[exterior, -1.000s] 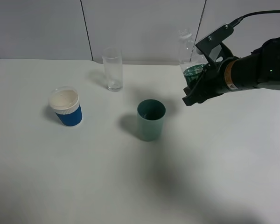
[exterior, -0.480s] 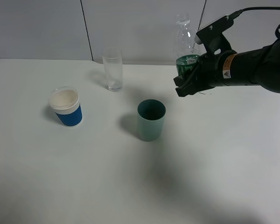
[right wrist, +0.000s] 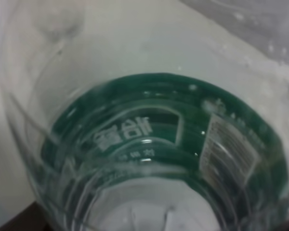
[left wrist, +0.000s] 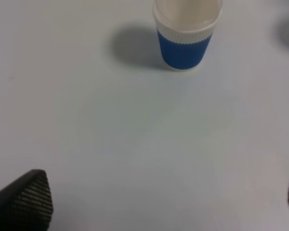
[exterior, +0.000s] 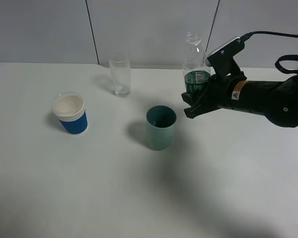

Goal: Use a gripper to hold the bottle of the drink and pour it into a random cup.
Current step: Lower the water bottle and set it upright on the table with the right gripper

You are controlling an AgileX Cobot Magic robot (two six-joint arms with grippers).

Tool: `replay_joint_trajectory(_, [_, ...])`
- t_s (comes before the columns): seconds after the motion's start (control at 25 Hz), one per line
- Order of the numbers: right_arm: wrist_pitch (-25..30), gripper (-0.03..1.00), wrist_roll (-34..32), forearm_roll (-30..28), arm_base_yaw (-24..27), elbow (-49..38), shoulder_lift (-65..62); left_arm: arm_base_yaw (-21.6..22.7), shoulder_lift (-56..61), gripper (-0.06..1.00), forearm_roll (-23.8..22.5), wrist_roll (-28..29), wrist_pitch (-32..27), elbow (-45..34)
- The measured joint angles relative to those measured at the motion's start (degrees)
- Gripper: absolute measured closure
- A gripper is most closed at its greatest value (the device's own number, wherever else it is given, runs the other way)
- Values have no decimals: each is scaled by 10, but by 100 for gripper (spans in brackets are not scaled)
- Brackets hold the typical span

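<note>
right, the right gripper [exterior: 194, 100], the black arm end with its little orange-and-white sticker, is clenched on the small clear plastic bottle with the dark green label [exterior: 194, 62], and the bottle stands upright in that grip, open neck on top, no cap. its base is hidden behind the black jaws, so i cannot tell whether it is clear of the white table [exterior: 139, 198]. the bottle sits just beside the plain teal-green plastic tumbler [exterior: 161, 128], off to the tumbler's right and a touch further back in the high view, not over its mouth. the tumbler stands upright near the middle of the table. a tall clear drinking glass [exterior: 120, 73] stands further back and to the left, and a blue ribbed paper cup with a white rim [exterior: 70, 115] is well apart on the left side. through the right wrist camera the bottle [right wrist: 149, 144] fills the view, green label and printed text pressed up close. over on the left wrist view, the left gripper [left wrist: 159, 204] is released, its dark fingertips [left wrist: 26, 199] spread wide with bare table showing between them, and the blue cup [left wrist: 185, 45] stands ahead of it, untouched.
</note>
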State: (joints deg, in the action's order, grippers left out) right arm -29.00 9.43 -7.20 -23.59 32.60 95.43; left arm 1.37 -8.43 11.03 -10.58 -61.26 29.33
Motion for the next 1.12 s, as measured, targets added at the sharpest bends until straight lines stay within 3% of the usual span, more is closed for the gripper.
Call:
replay_joint_trajectory(0.2, [-46, 43, 33, 49, 0, -8, 9, 0, 0, -5, 0, 0, 0, 0])
replay_joint_trajectory(0.52, [-112, 43, 44, 72, 0, -9, 59, 0, 0, -5, 0, 0, 0, 0])
replay_joint_trajectory(0.96, [-287, 43, 50, 95, 0, -10, 148, 0, 0, -5, 0, 0, 0, 0])
replay_joint_trajectory(1.12, [-321, 43, 62, 105, 0, -10, 175, 0, 0, -5, 0, 0, 0, 0])
